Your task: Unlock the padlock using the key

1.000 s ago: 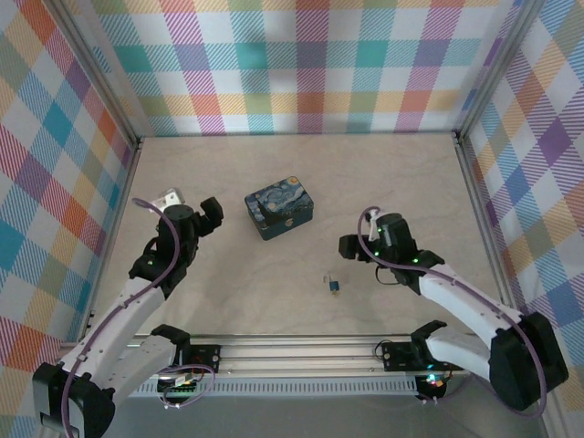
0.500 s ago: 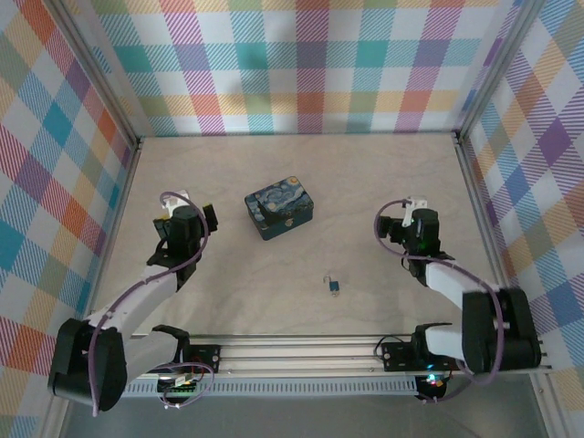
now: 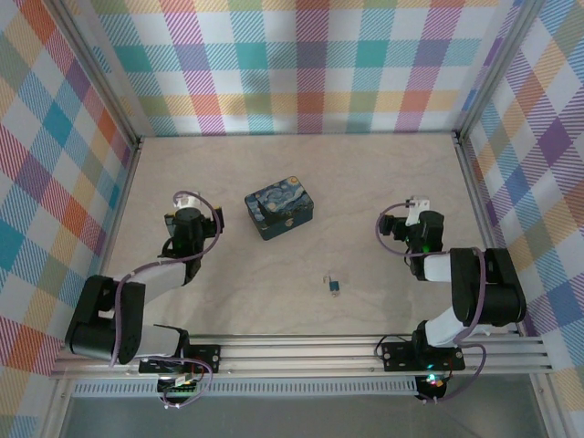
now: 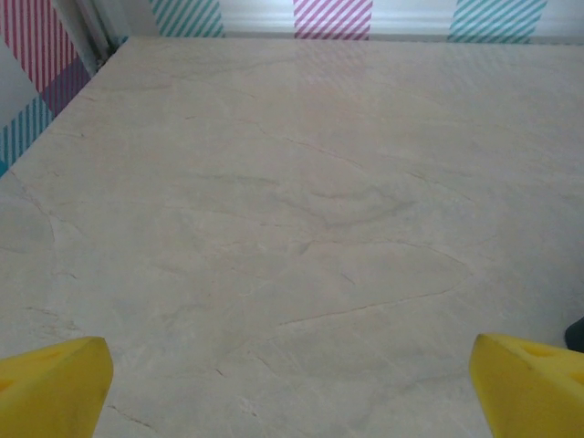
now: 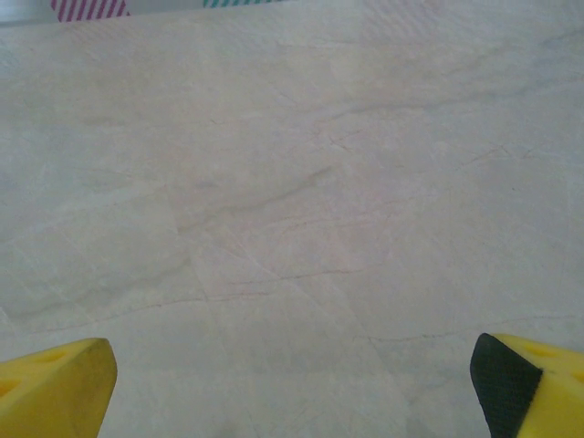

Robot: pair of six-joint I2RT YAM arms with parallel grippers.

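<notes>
The tiny blue padlock (image 3: 335,287) lies on the table, near the front and a little right of centre. A thin silvery-dark bit (image 3: 328,276) sticks out at its upper left; I cannot tell whether that is the shackle or the key. My left gripper (image 3: 190,222) is folded back at the left, far from the padlock. My right gripper (image 3: 412,224) is folded back at the right, also well away from it. In the left wrist view my left gripper (image 4: 292,392) has its yellow fingertips (image 4: 55,383) wide apart over bare table. My right gripper (image 5: 292,383) stands just as wide, with nothing between its fingertips (image 5: 55,383).
A starry-night painted box (image 3: 278,210) with a gold latch stands left of centre, behind the padlock. Plaid walls close in the table (image 3: 301,164) on three sides. An aluminium rail (image 3: 301,351) runs along the near edge.
Both arms have drawn back and folded low toward their own sides; the right gripper has moved away from the padlock to the right. The padlock and the box have not moved.
</notes>
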